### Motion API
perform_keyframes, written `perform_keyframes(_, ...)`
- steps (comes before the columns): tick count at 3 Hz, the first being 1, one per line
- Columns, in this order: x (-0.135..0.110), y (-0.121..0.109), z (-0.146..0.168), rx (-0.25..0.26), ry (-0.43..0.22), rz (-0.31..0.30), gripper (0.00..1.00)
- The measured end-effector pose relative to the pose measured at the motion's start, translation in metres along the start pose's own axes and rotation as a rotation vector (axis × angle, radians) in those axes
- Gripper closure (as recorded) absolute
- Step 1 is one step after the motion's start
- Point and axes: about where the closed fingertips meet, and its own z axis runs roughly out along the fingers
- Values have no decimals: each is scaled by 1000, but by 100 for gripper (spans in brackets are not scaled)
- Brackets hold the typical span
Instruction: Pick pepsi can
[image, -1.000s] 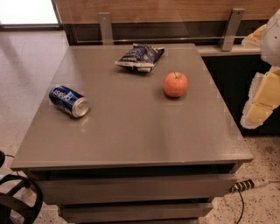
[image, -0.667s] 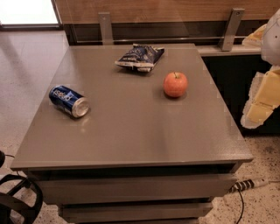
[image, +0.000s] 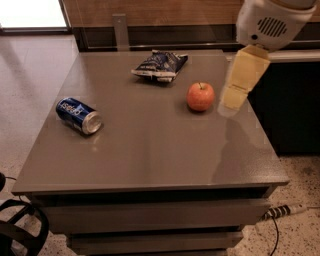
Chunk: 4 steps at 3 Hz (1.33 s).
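Camera view: the pepsi can (image: 79, 115) lies on its side on the left part of the grey worktop (image: 150, 155), 1 silver end facing the front right. The hand (image: 235, 95) hangs over the worktop's right side, just beside the red apple (image: 200, 96) and well apart from the can. Whether it is released or clenched cannot be told. A snack bag (image: 161, 65) lies near the back.

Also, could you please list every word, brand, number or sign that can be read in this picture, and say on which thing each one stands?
"pepsi": white letters on the blue pepsi can, which lies on its side at the left of the table.
Snack bag: it has white print, too blurred to read.
Apple: no text.
End effector, hovering just right of the apple: no text visible.
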Motion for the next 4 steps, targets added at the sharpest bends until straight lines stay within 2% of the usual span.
perform_keyframes(1,-48,2,8,0,-23,13,0)
perform_keyframes(3,-135,8,43,-87,-179,44,0)
perform_keyframes(4,-182,17,58,-130,-242,17,0)
